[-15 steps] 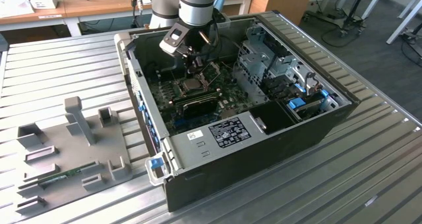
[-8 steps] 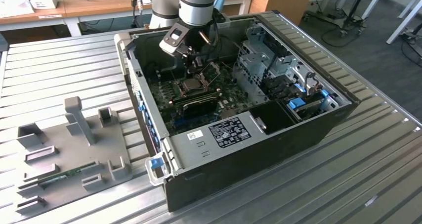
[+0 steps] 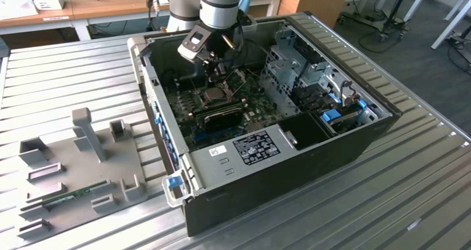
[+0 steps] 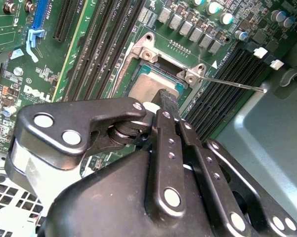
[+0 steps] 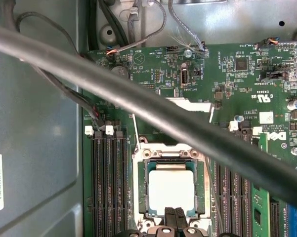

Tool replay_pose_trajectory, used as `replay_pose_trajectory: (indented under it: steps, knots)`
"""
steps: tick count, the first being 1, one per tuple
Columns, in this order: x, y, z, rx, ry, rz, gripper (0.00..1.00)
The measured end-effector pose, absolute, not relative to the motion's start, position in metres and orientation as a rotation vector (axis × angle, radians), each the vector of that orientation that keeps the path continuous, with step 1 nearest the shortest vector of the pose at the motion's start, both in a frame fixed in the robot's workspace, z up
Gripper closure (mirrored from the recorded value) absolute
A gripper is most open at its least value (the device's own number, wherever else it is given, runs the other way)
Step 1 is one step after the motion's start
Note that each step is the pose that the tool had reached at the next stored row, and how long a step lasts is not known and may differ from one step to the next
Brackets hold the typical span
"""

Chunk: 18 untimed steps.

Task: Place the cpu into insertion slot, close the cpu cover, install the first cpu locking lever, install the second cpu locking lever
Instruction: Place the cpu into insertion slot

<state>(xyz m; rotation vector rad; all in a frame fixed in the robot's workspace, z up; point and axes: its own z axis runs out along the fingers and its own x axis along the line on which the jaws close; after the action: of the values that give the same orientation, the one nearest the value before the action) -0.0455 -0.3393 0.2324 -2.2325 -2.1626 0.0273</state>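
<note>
— What sits closest to the lens?
— The gripper [image 4: 167, 95], its black linkage looming large in the second wrist view. The two fingers are pressed together with nothing between them (I see no gap in either wrist view).
— And at the tips?
— They hover above the near edge of the cpu [image 5: 170, 190] and the frame beside it, touching neither. The cpu lies flat in the insertion slot [image 5: 146, 197], metal top up, just ahead of the fingertips.
— The cpu cover?
— The cpu cover [image 5: 170, 149] stands open, raised at an angle beside the socket.
— Further out?
— A thin wire lever [image 4: 237, 85] juts sideways from a socket corner, beyond the tips. Long black memory slots [image 5: 108, 187] flank the socket on both sides of the gripper, all on the green board [image 5: 237, 84]. A thick black cable [image 5: 138, 103] crosses the first wrist view. In the exterior view, the arm reaches down into the open computer case [image 3: 294, 167].
</note>
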Motion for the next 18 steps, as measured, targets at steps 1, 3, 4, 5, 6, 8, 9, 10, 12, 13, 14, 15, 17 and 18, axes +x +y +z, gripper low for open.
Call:
replay_pose_trajectory:
  steps: [1, 3, 4, 5, 6, 8, 9, 10, 12, 13, 14, 15, 17, 18]
  knots:
    - [-0.0455, -0.3393, 0.2324, -2.232, -2.162, 0.028, 0.89]
    - [-0.0455, -0.3393, 0.2324, -2.231, -2.161, 0.030, 0.89]
    - [-0.0455, -0.3393, 0.2324, -2.231, -2.161, 0.031, 0.89]
    - [-0.0455, -0.3393, 0.2324, -2.231, -2.161, 0.031, 0.89]
    - [-0.0455, -0.3393, 0.2324, -2.230, -2.160, 0.032, 0.89]
    - [-0.0455, -0.3393, 0.2324, -2.230, -2.160, 0.034, 0.89]
    - [-0.0455, -0.3393, 0.2324, -2.229, -2.159, 0.035, 0.89]
    - [-0.0455, -0.3393, 0.2324, -2.229, -2.159, 0.036, 0.89]
    - [-0.0455, -0.3393, 0.2324, -2.228, -2.158, 0.037, 0.89]
    - [-0.0455, -0.3393, 0.2324, -2.228, -2.158, 0.038, 0.89]
    - [-0.0455, -0.3393, 0.2324, -2.227, -2.157, 0.039, 0.89]
    - [-0.0455, -0.3393, 0.2324, -2.227, -2.157, 0.040, 0.89]
    - [-0.0455, -0.3393, 0.2324, -2.226, -2.156, 0.042, 0.89]
    - [-0.0455, -0.3393, 0.2324, -2.226, -2.156, 0.042, 0.89]
